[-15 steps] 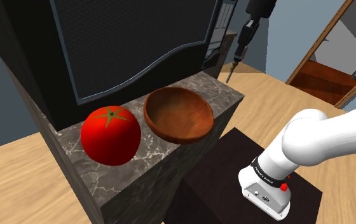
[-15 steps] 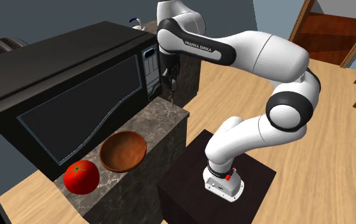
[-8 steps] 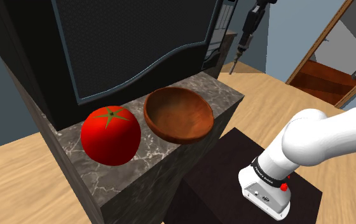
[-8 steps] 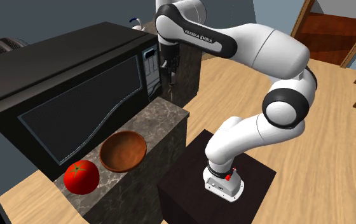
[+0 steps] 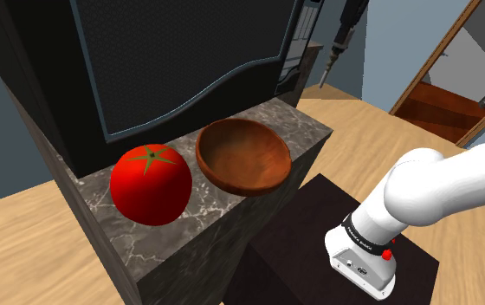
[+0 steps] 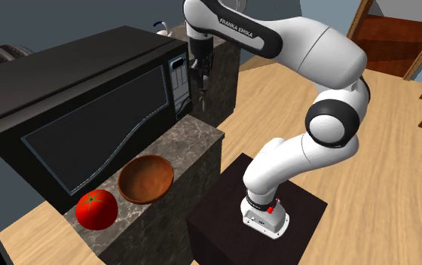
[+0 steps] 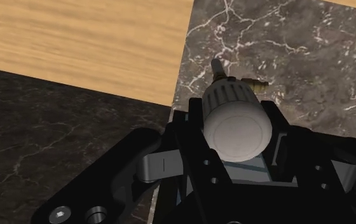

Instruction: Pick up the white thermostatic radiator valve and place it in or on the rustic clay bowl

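White radiator valve (image 7: 237, 130) sits pinched between the black gripper's (image 7: 234, 119) fingers above marble counter (image 7: 297, 44).

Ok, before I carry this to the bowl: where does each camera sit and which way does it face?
Shoulder view: beside the stand, looking down over the marble counter at tomato, bowl and microwave; the arm shows its lower links.
Second exterior view: higher, farther back, facing the microwave door; the whole arm shows.
Wrist view: on the hand, looking down at counter and wood floor; the gripper clasps the white valve.
Both exterior views share tomato, bowl and stand.
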